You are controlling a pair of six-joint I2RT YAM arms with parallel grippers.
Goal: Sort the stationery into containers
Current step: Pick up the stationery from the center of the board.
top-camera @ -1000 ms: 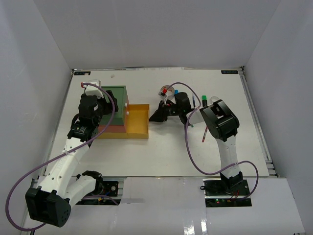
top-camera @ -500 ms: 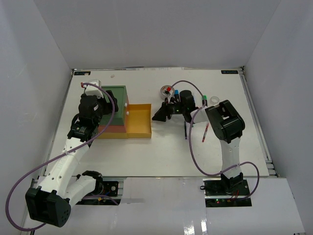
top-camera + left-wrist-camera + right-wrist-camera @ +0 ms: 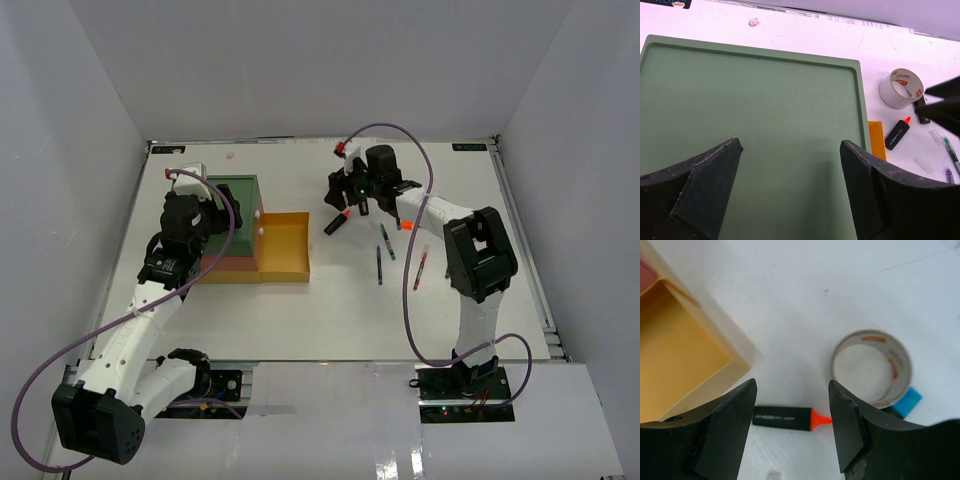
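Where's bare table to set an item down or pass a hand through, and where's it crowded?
Free: the near strip of table, between the yellow drawer and the arm bases; also the far patch between the drawer stack and the right gripper. Crowded: around that gripper, where the tape roll, orange-capped highlighter and pens lie close.

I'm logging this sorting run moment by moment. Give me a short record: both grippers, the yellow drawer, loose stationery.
left gripper: open, empty, over the green top of the drawer stack
right gripper: open, empty, above the orange-capped highlighter lying on the table
yellow drawer: pulled out, nothing visible inside
grey tape roll: on the table beside the highlighter
pens: loose on the table
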